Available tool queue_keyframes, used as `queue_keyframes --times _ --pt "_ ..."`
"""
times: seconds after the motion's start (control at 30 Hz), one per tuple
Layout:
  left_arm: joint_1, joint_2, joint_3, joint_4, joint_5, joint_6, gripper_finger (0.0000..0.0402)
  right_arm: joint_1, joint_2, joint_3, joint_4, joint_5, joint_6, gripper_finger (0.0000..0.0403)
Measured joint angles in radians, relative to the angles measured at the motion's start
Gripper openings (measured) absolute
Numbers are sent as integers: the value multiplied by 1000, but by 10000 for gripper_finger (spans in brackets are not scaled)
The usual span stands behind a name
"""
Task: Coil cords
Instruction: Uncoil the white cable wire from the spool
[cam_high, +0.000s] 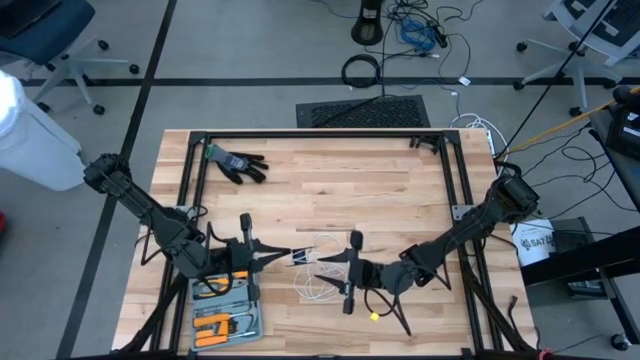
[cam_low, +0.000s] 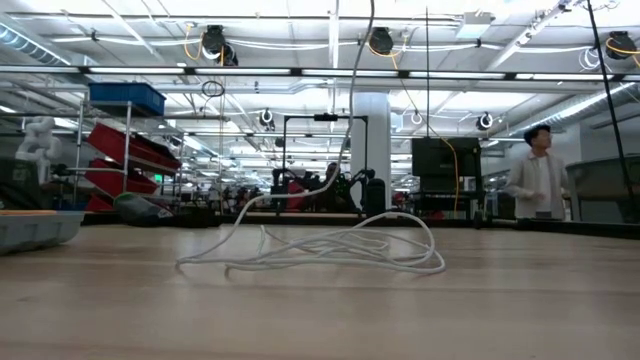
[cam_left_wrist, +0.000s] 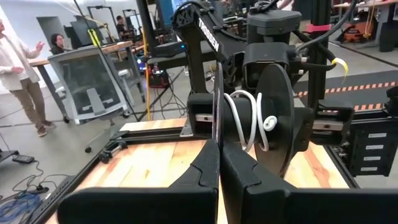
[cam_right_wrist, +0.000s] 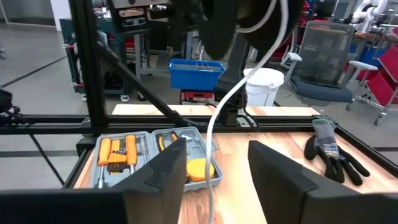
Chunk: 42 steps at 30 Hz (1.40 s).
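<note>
High above the tabletop, the left gripper (cam_high: 283, 256), fingers closed, meets the white cord (cam_high: 318, 270); the right gripper (cam_high: 325, 262) stands open, cord running between its fingers.

Table (cam_high: 330, 190): pale wood planks, matt, visible grain. Frame (cam_high: 320, 134) round it: black metal rails, dull sheen. Cord (cam_low: 330, 250): white, smooth, plastic-looking sheath. Glove (cam_high: 238, 163): black knit cloth, matt. Tool tray (cam_right_wrist: 155, 158): grey plastic; orange-handled tools inside. Right gripper (cam_right_wrist: 217, 174) fingers (cam_right_wrist: 165, 171): matt black plastic.
</note>
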<state>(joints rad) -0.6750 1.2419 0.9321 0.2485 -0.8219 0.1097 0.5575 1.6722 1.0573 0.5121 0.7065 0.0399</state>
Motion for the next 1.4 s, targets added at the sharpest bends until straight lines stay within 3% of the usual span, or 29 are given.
queue_keyframes --times 0.33,0.7,1.07,1.4 --pt "7 0 0 -57 0 1 0 -12 0 0 -26 23 0 9" --pt "7 -1 0 -60 0 1 0 -5 0 0 -33 112 26 1" --pt "7 -1 0 -87 0 2 0 75 -90 0 -87 172 25 1" --pt "10 -1 0 -135 -4 5 0 151 -159 0 -10 201 -80 0"
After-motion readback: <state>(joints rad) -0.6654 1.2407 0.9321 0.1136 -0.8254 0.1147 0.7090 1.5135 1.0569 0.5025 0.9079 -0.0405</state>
